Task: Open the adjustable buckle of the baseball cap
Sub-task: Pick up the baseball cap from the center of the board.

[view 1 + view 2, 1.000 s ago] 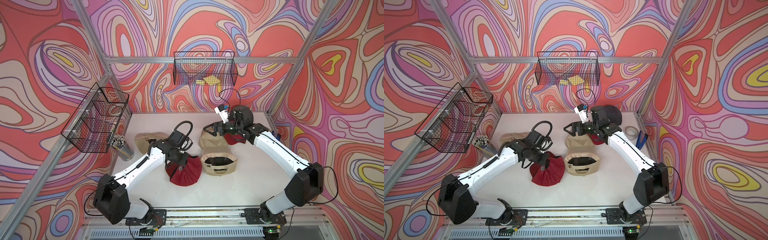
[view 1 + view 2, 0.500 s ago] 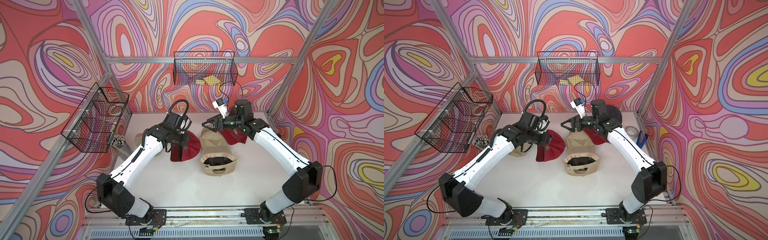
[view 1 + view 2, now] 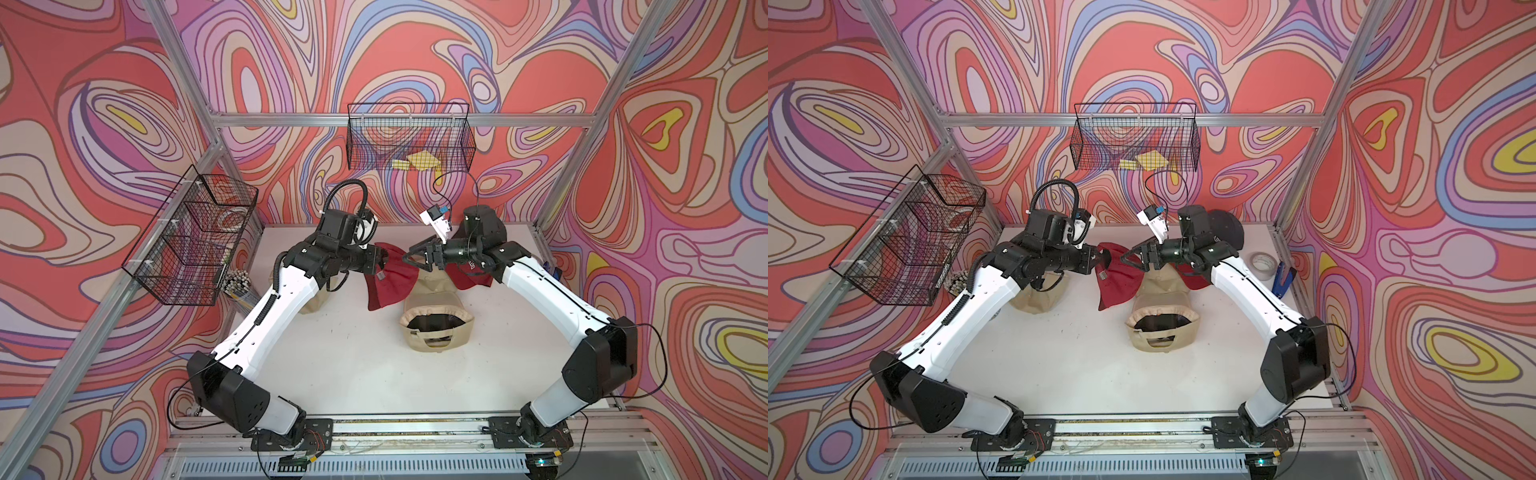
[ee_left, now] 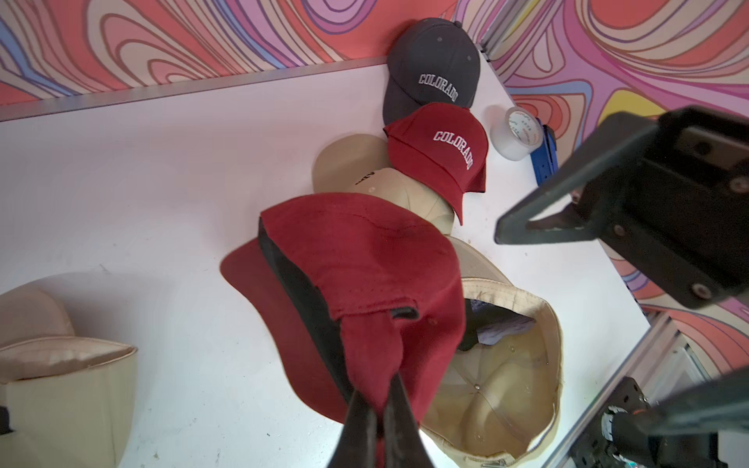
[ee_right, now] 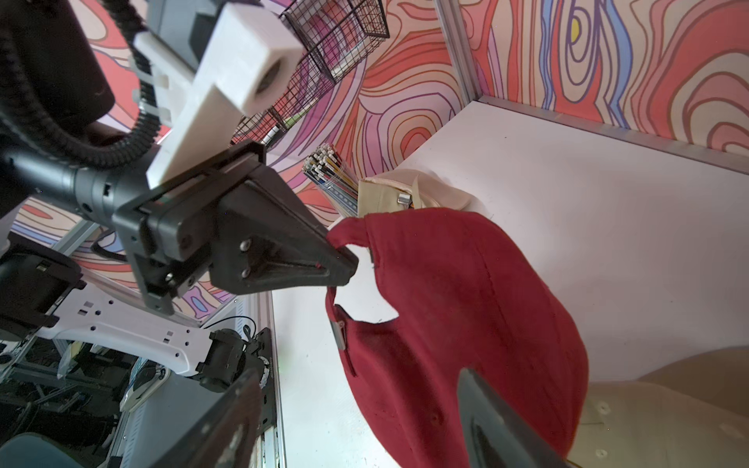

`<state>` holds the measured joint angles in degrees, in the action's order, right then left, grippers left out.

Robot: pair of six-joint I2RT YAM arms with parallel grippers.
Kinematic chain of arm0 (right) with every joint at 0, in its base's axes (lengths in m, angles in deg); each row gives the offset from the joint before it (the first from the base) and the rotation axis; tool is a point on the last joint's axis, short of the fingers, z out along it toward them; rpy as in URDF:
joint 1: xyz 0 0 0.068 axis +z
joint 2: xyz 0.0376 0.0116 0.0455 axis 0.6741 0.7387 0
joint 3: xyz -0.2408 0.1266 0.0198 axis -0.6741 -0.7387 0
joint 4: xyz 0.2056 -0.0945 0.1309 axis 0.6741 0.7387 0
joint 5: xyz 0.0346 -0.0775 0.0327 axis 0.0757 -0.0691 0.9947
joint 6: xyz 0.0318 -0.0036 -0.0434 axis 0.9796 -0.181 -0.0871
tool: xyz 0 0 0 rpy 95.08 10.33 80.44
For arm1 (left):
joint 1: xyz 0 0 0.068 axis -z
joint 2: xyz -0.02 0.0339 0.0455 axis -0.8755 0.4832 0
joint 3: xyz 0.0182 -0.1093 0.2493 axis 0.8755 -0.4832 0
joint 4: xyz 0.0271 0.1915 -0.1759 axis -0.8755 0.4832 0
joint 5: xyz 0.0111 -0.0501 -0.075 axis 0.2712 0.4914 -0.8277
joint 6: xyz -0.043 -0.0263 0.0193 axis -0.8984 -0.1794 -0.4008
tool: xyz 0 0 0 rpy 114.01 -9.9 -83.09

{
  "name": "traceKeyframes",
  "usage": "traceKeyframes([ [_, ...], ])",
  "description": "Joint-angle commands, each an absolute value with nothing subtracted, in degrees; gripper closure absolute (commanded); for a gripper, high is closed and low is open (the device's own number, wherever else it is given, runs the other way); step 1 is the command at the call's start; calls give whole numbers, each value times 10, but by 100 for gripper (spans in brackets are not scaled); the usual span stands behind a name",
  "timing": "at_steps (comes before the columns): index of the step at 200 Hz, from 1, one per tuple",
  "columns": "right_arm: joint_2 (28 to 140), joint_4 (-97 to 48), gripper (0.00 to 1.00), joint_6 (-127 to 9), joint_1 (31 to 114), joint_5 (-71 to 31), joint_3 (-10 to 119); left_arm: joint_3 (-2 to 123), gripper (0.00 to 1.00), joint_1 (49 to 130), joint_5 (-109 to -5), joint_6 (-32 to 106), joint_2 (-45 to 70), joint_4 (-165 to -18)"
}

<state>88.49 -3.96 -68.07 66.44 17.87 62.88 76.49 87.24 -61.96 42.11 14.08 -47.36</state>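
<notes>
A dark red baseball cap (image 3: 392, 280) hangs above the table, held by the rear strap. My left gripper (image 3: 380, 259) is shut on that strap, and the wrist view shows red fabric pinched between the fingers (image 4: 360, 421). The metal buckle (image 5: 339, 334) dangles at the lower end of the strap gap, also seen as a small silver piece (image 3: 1103, 274). My right gripper (image 3: 409, 257) faces the cap from the other side, open. Its fingers (image 5: 486, 405) are just short of the cap's crown (image 5: 466, 304).
A beige cap (image 3: 436, 328) lies upside down below the held one. Another red cap (image 4: 441, 154), a dark cap (image 4: 433, 69) and a beige cap (image 3: 309, 299) lie on the table. Tape roll (image 3: 1262, 264), blue stapler (image 3: 1283, 276), stick bundle (image 3: 237, 280) and wire baskets (image 3: 409, 141) line the edges.
My left arm has lifted the red cap off the table and carried it up and back. My right gripper has swung in towards it, still open.
</notes>
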Motion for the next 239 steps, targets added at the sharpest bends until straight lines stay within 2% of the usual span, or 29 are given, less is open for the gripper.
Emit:
traceKeyframes([
  [1,873,-50,19,-685,669,133,619,779,100,869,-679,477,149,-480],
  [43,856,-68,17,-733,669,92,604,807,100,869,-693,603,154,-430],
  [81,826,-120,16,-896,671,116,553,835,100,869,-720,726,166,-363],
  [124,807,-99,16,-1045,672,162,542,849,100,869,-768,827,172,-317],
  [159,802,-52,11,-1152,684,194,543,846,100,869,-812,854,172,-308],
  [186,824,24,9,-1215,690,208,579,846,100,869,-801,860,170,-311],
  [239,854,15,9,-1207,714,191,588,823,100,869,-821,854,148,-342],
])
